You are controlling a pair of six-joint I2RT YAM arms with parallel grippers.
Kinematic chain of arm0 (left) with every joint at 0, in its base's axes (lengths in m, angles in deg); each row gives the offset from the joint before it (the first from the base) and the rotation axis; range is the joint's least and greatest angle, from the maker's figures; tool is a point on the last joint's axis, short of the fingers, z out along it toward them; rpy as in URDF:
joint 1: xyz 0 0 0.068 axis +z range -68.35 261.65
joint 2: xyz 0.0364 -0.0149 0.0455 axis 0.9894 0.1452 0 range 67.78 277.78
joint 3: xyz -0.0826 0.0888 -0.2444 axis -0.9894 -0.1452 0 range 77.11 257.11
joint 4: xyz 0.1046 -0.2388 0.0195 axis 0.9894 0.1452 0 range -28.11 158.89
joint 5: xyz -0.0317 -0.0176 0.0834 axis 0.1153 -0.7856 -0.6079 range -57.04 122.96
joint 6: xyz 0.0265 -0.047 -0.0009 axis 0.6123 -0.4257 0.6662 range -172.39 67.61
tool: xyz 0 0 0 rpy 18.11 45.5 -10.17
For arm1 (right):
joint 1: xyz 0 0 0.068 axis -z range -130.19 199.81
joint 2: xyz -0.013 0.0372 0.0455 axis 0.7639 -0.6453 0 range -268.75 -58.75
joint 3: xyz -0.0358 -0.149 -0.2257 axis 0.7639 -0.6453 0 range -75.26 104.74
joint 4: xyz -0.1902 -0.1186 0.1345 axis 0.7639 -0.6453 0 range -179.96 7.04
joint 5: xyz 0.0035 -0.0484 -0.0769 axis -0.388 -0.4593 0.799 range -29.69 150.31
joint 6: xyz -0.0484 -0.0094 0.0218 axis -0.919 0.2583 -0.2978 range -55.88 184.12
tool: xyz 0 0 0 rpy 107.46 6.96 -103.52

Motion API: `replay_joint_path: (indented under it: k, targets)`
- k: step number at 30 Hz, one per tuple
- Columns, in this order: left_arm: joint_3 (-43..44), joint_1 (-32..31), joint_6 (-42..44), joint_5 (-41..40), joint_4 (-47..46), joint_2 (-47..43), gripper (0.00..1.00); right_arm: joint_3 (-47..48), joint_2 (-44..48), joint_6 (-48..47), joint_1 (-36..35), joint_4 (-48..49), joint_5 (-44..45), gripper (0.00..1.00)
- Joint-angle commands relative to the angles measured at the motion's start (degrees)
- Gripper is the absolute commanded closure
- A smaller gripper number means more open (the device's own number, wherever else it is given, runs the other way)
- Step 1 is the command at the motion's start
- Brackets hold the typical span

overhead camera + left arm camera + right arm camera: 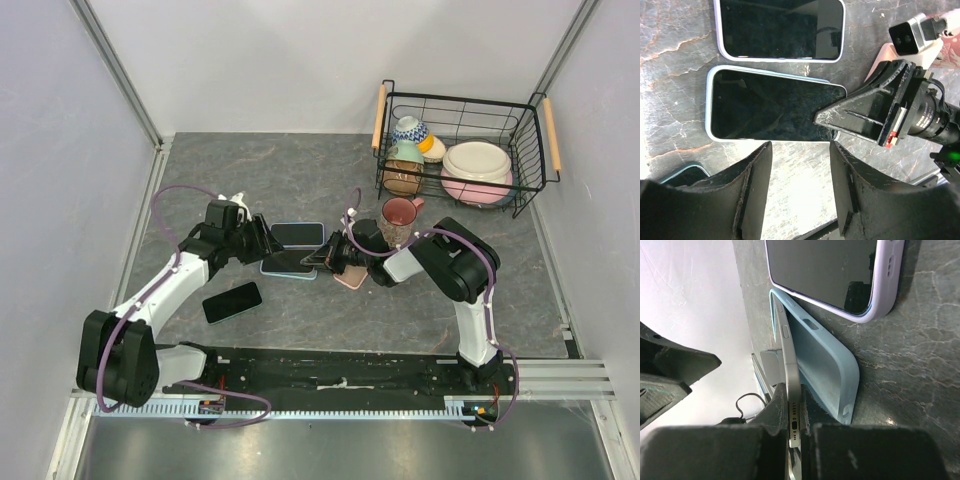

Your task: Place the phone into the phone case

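Note:
My right gripper (794,401) is shut on the near end of a silver-edged phone (788,355). It holds that end tilted up, while the far end sits in the light blue phone case (827,365) lying on the table. In the left wrist view the phone (770,105) lies screen up inside the case rim (709,102), with the right gripper (824,119) at its right end. In the top view both sit mid-table (288,265). My left gripper (800,190) is open and empty, hovering just beside the case's long edge (258,240).
A second phone in a lavender case (297,233) lies just behind. A black phone (232,302) lies front left. A pink case (350,279) and a pink mug (400,220) are by the right arm. A wire basket (530,130) holding dishes is back right.

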Motion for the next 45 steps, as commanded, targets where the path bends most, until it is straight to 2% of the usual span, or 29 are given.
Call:
replay_joint_path:
  k: [1,16,23,26,32,38,45]
  targets:
    - [2.08,0.08,2.8,3.06,2.01,-1.35,0.43,-0.82,-4.0,-4.25,-2.77,-10.6,1.16,1.0]
    - [4.54,-0.09,4.2,6.4,1.75,6.64,0.46,10.17,-8.47,-18.83,-3.38,-31.78,2.39,1.0]
    - [6.56,-0.18,4.38,5.96,1.31,12.36,0.49,10.26,-10.85,-19.89,-3.73,-32.76,2.48,1.0]
    - [7.88,-0.18,4.47,6.05,1.22,15.08,0.61,9.65,-10.94,-20.16,-3.82,-32.84,3.0,1.0]
    - [10.78,-0.27,4.73,6.48,1.49,20.79,0.76,9.3,-11.82,-20.86,-4.17,-33.28,4.23,1.0]
    - [12.37,-0.71,4.65,5.43,2.19,24.93,0.86,9.21,-13.14,-20.6,-4.79,-33.28,4.59,0.95]
    - [12.72,-0.71,5.7,3.68,4.74,27.3,0.89,9.03,-13.4,-20.95,-4.96,-34.07,4.59,0.84]
